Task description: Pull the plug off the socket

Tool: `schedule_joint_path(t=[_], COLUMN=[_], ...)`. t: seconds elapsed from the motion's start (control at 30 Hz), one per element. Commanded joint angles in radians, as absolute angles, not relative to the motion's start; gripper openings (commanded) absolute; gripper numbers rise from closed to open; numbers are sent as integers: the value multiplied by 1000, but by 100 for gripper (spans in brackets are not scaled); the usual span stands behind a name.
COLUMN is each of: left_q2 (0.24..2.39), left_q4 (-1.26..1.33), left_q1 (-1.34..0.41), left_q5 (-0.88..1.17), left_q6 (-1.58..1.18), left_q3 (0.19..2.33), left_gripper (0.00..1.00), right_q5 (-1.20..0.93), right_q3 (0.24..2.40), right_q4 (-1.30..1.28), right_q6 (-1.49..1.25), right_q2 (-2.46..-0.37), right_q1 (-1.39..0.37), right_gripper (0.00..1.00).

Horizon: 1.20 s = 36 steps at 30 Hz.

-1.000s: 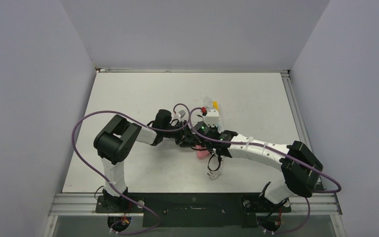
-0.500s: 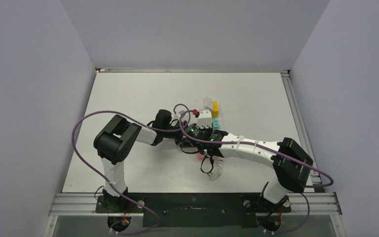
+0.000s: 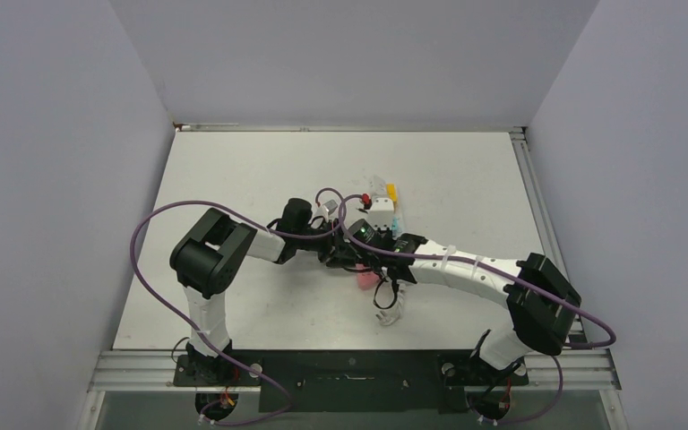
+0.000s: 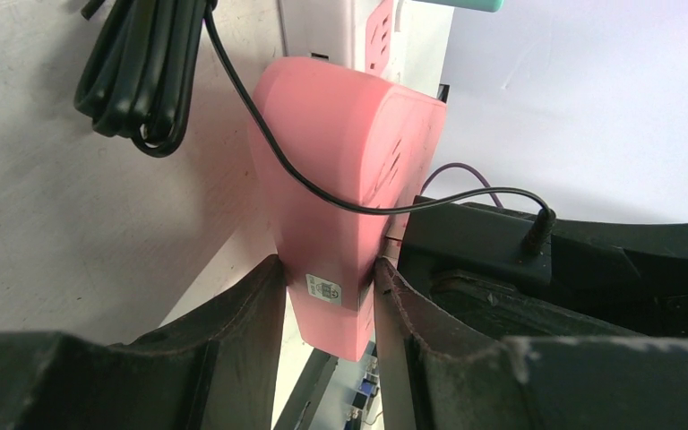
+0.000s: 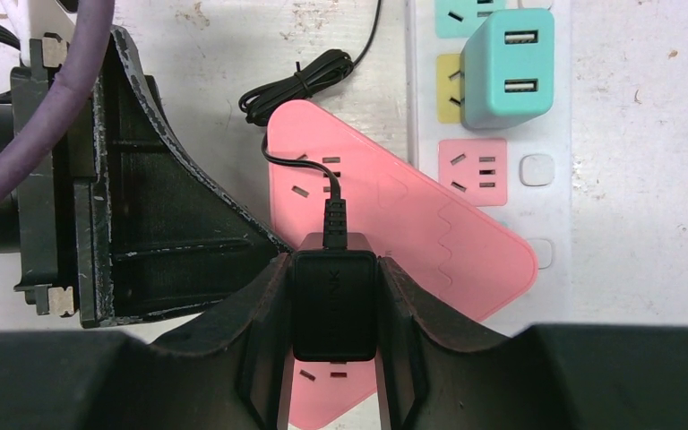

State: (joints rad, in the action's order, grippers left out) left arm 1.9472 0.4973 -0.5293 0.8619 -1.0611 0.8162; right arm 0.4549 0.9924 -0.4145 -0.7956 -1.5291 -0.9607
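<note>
Now my right tool point(image 5: 331, 269) pinches the black plug point(image 5: 333, 309), my left tool point(image 4: 327, 269) the pink socket point(image 4: 340, 143).
Socket's face looks toward my right wrist: pull straight back.

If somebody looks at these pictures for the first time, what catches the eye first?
The pink socket block stands out most: it lies slantwise, partly over the white power strip, and the left gripper is clamped on one end of it. Next comes the black plug sitting on the pink block, pinched by the right gripper. A teal USB charger is plugged into the strip just beyond.
</note>
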Motion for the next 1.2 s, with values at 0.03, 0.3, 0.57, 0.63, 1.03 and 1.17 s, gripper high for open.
schedule_joint_path(t=[0.03, 0.3, 0.57, 0.63, 1.03, 1.17], left_q2=[1931, 1931, 1930, 1930, 1917, 1914], left_q4=[458, 452, 447, 443, 342, 331], left_q1=[-541, -540, -540, -540, -540, -540], left_q5=[836, 836, 836, 831, 792, 787], left_q6=[-1019, -1012, -1011, -1010, -956, -949], left_q3=[833, 834, 836, 835, 850, 854], left_gripper=[0, 0, 0, 0, 0, 0], right_q5=[459, 551, 548, 540, 492, 491], right_q3=[1031, 1114, 1098, 1092, 1042, 1036], right_q4=[-385, -469, -459, -455, -411, -407], right_q6=[-803, -796, -799, -799, -798, -796], right_q2=[-1510, -1586, -1571, -1562, -1493, -1486], right_q1=[-974, -1033, -1032, -1027, -978, -977], right_gripper=[5, 5, 5, 5, 5, 5])
